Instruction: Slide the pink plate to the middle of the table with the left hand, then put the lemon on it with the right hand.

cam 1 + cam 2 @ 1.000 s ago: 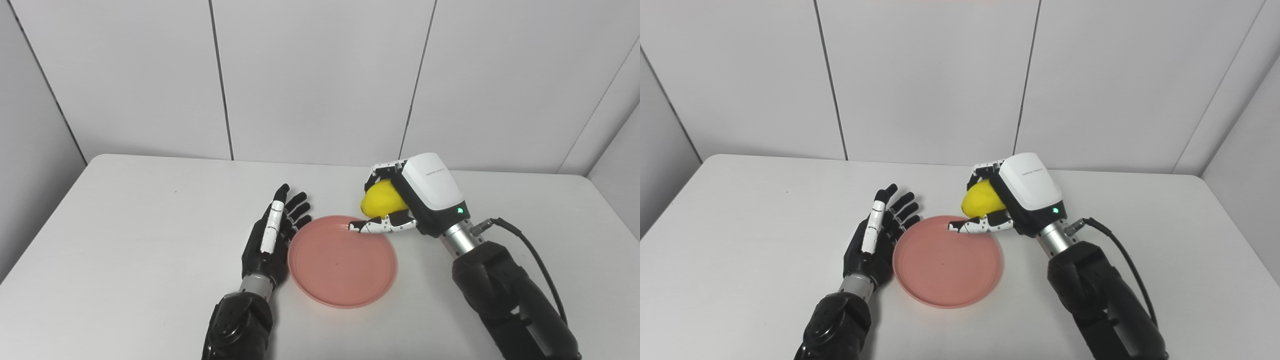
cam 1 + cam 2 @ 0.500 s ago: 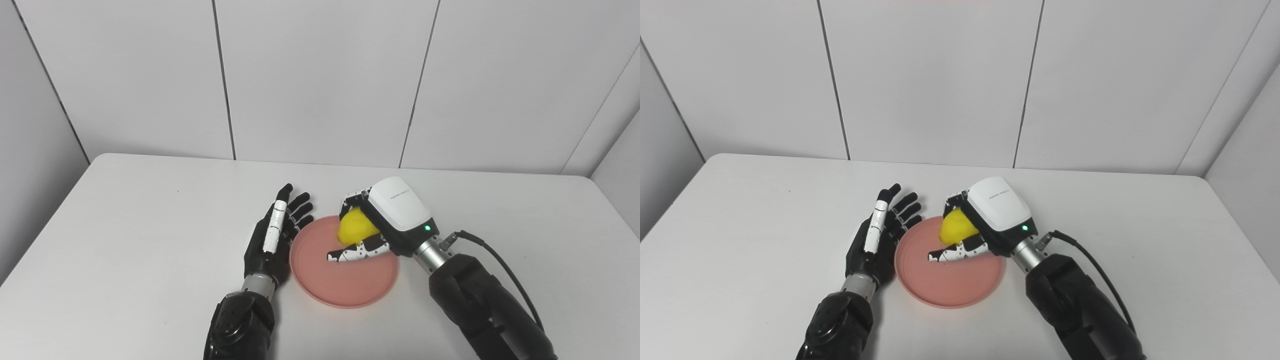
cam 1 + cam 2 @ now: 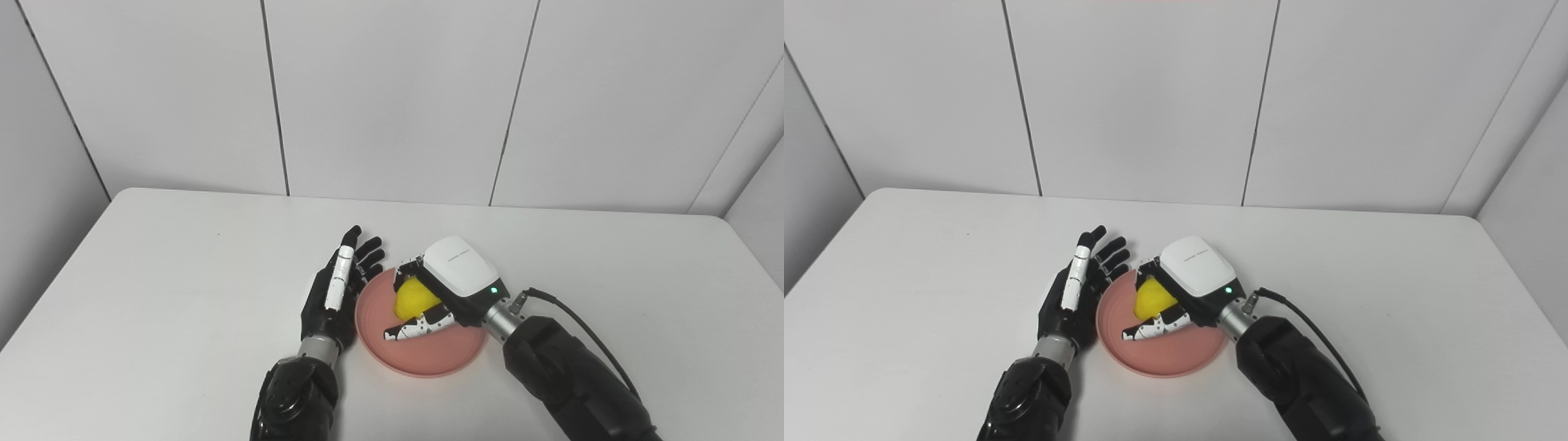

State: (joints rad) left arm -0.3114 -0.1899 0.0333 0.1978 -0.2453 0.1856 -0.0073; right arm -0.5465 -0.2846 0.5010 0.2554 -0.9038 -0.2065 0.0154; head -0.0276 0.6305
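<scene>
Left of frame centre, the left hand [image 3: 335, 294] rests on the white table [image 3: 153, 294] with its fingers spread, holding nothing, just beside the left rim of the pink plate [image 3: 429, 358]. Over the plate, at mid-frame, the right hand [image 3: 444, 291] is wrapped around the lemon [image 3: 411, 300], its thumb stretched out low above the plate's middle.

white table [image 3: 184, 294] carries a pink plate [image 3: 429, 358] near its middle.
</scene>
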